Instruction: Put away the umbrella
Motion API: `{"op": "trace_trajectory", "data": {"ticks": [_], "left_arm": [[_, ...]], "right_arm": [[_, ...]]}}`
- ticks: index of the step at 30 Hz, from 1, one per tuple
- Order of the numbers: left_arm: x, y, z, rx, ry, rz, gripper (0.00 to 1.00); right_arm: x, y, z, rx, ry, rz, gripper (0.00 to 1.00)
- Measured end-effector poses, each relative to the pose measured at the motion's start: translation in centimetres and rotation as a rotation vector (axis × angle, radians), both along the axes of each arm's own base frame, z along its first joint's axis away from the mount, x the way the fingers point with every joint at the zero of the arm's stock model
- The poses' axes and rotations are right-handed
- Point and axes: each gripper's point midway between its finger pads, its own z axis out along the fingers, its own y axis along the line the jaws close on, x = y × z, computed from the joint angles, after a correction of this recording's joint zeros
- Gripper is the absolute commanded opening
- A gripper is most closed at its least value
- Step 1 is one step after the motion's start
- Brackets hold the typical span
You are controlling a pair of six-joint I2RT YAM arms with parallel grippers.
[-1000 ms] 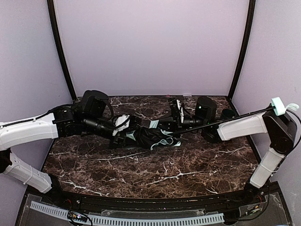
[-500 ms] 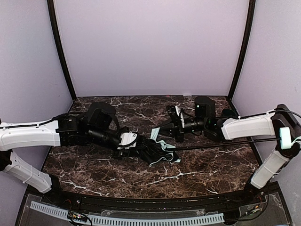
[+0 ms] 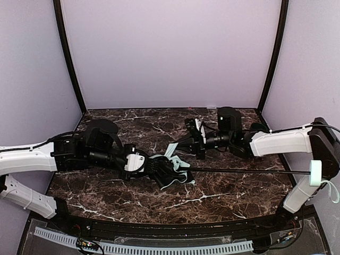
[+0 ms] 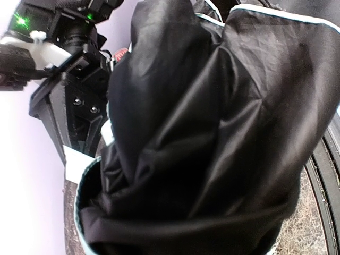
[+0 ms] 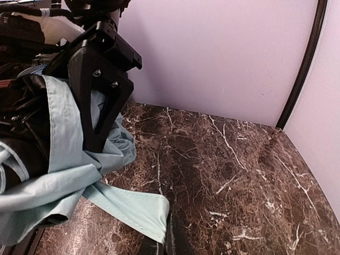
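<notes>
The umbrella lies partly collapsed on the marble table. Its bunched canopy (image 3: 171,171), black lining with mint-green edges, sits at the centre. The thin black shaft (image 3: 249,171) runs right to the mint handle (image 3: 315,172), whose strap hangs past the table's right edge. My left gripper (image 3: 147,166) is buried in the canopy and shut on it. Black lining (image 4: 202,143) fills the left wrist view and hides my fingers. My right gripper (image 3: 179,146) is shut on a mint fabric strap (image 5: 130,204) of the canopy, its fingertips (image 5: 169,241) pinching the strap's end.
The dark marble table (image 3: 159,199) is walled by purple panels with black corner posts (image 3: 68,58). The right arm's upright link (image 3: 325,146) stands right beside the handle. The left gripper's black fingers (image 5: 101,85) show in the right wrist view.
The canopy has been dragged left and nearer by my left gripper. The shaft has swung down, so the handle has dropped from the upper right to low beside the right arm.
</notes>
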Motion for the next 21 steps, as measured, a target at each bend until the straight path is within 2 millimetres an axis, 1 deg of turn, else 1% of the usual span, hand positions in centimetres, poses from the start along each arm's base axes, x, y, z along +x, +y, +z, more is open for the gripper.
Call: {"op": "trace_trajectory", "data": {"ticks": [2,4,6,8,10,11,13,15,18,21], "left_arm": [[-0.3,0.5,1.0,-0.020,-0.023,-0.007,0.00],[-0.3,0.8,1.5,-0.014,-0.046,-0.006,0.00],[-0.3,0.7,1.2,0.022,-0.060,-0.005,0.00],[-0.3,0.1,0.0,0.081,-0.076,-0.007,0.00],[-0.4,-0.4,-1.6,0.144,-0.086,-0.005,0.00],[-0.4,-0.5,-2.6,0.179,-0.089,0.000,0.00],[-0.2,-0.4,-4.7,0.258,-0.095,0.017,0.00],[0.2,0.0,-6.3,0.322,-0.101,0.041,0.00],[0.9,0.5,-7.3,0.377,-0.115,0.076,0.00],[1.4,0.8,-7.4,0.396,-0.140,0.104,0.00]], "right_arm": [[-0.3,0.2,0.9,0.006,-0.027,0.024,0.00],[-0.7,0.2,1.7,0.010,-0.049,0.048,0.00],[-1.2,0.1,2.3,0.000,-0.063,0.081,0.00],[-1.7,0.0,2.2,-0.028,-0.067,0.099,0.00],[-2.3,0.0,1.2,-0.075,-0.072,0.106,0.00],[-2.6,0.1,0.4,-0.112,-0.075,0.101,0.00],[-3.4,0.3,-1.1,-0.177,-0.084,0.097,0.00],[-3.8,0.4,-2.7,-0.240,-0.101,0.077,0.00],[-3.6,0.1,-4.1,-0.294,-0.140,0.029,0.00],[-3.8,0.0,-4.0,-0.302,-0.190,-0.011,0.00]]}}
